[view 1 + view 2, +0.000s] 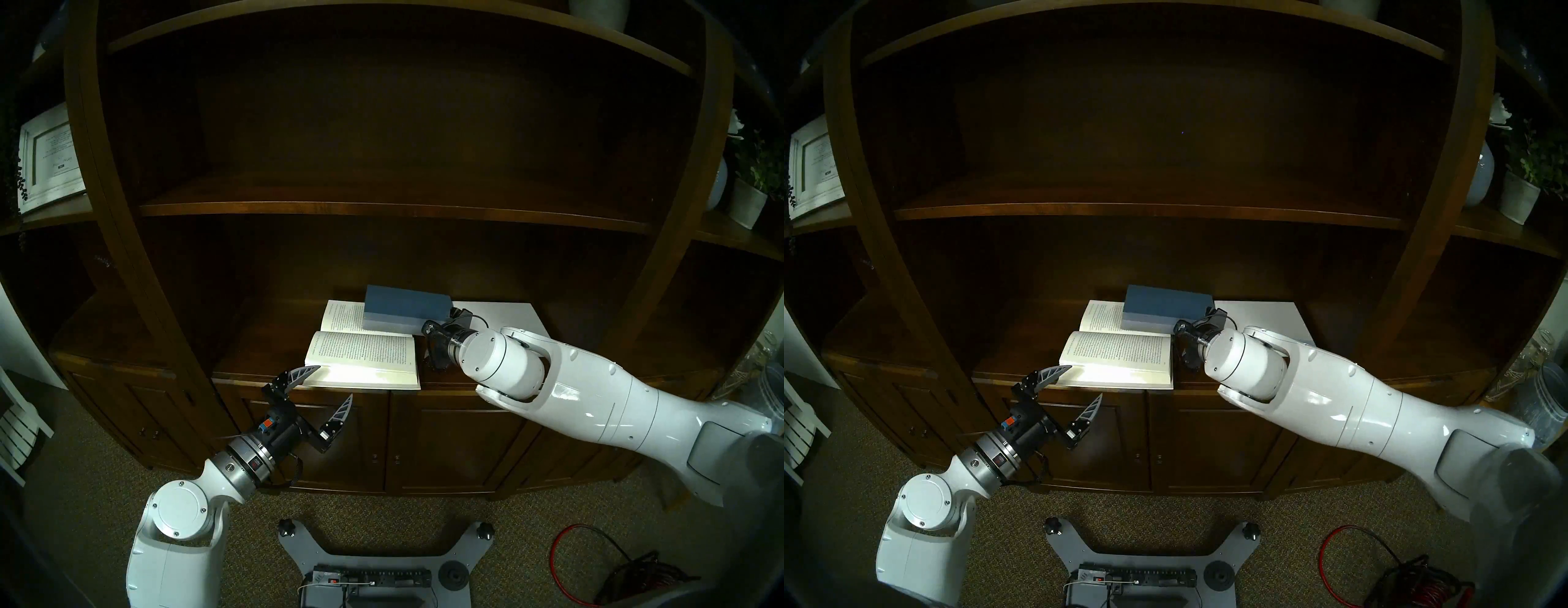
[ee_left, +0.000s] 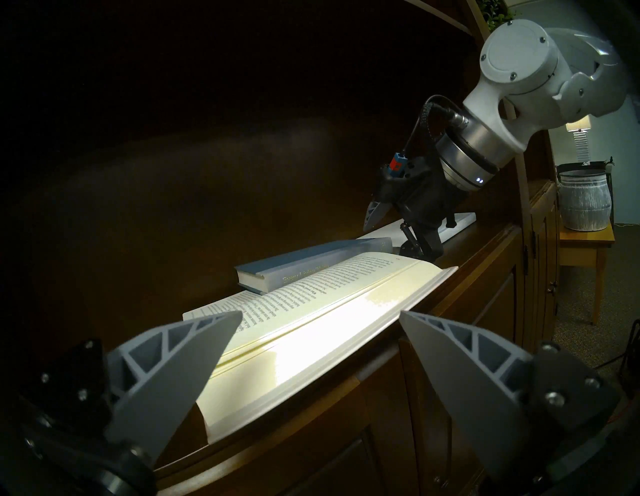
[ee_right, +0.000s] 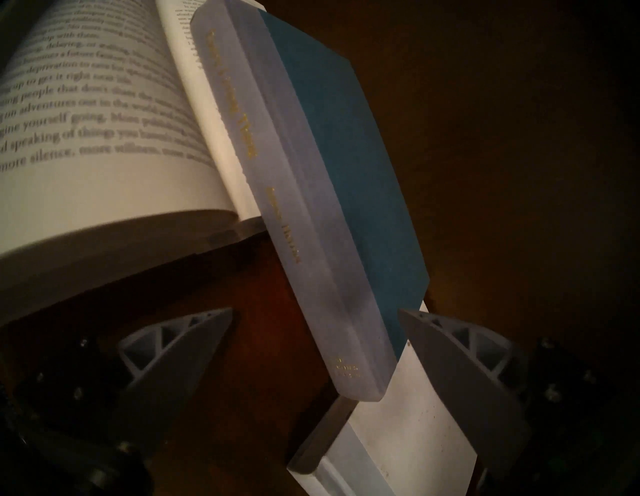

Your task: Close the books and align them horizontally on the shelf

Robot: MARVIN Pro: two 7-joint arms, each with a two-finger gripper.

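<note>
Jaws on both grippers stand apart, empty: left gripper [image 1: 324, 386] at seven o'clock of the open paperback [image 1: 365, 358], right gripper [image 3: 315, 346] straddling the blue hardcover's [image 1: 405, 308] end on the shelf [image 1: 263, 339].

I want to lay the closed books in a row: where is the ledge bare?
Bare: the ledge left of the open paperback, and right of the white book. Crowded: the middle, where the blue book overlaps both.

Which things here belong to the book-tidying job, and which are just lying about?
Job: open book, blue book, white book, ledge, left gripper, right gripper.

Lying about: framed picture, potted plant, red cable, jar.
</note>
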